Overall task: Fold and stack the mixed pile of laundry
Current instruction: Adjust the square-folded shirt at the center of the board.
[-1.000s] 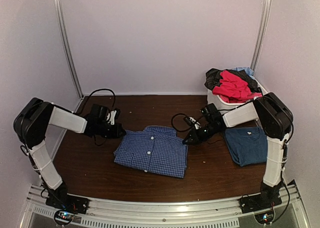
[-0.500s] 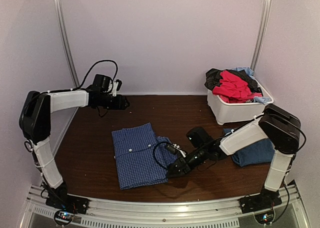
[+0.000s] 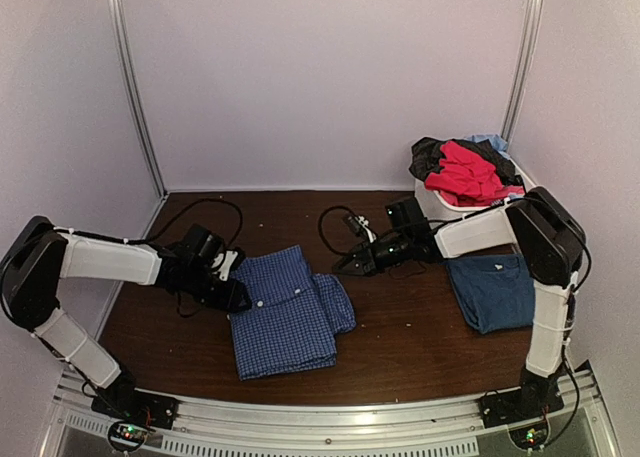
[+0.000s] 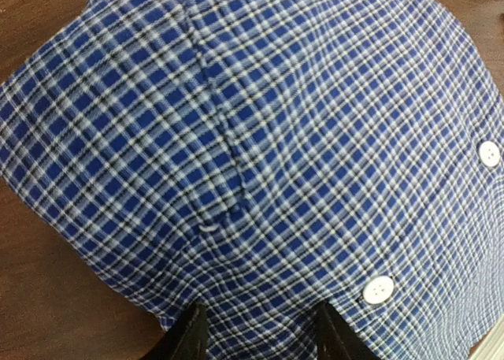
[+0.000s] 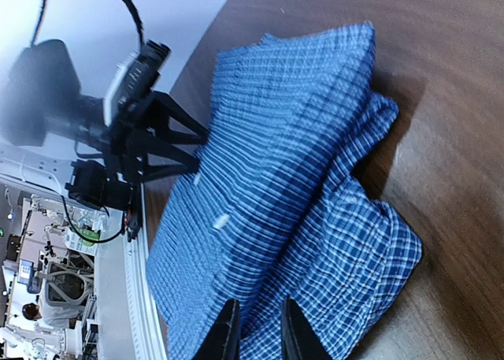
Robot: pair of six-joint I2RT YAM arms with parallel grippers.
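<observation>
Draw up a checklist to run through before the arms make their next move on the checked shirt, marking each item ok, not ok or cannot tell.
1. Blue-and-white checked button shirt folded neatly: not ok, one layer juts out toward the right hand.
2. Left hand at the shirt's opposite edge, fingers apart over the cloth: ok. Whether it grips: cannot tell.
3. Right hand empty, just off the shirt's far corner: ok.
4. Folded dark-blue T-shirt lying flat, ready as stack base: ok.
5. White plastic bin emptied: not ok, red, black and light-blue clothes are heaped in it.
</observation>
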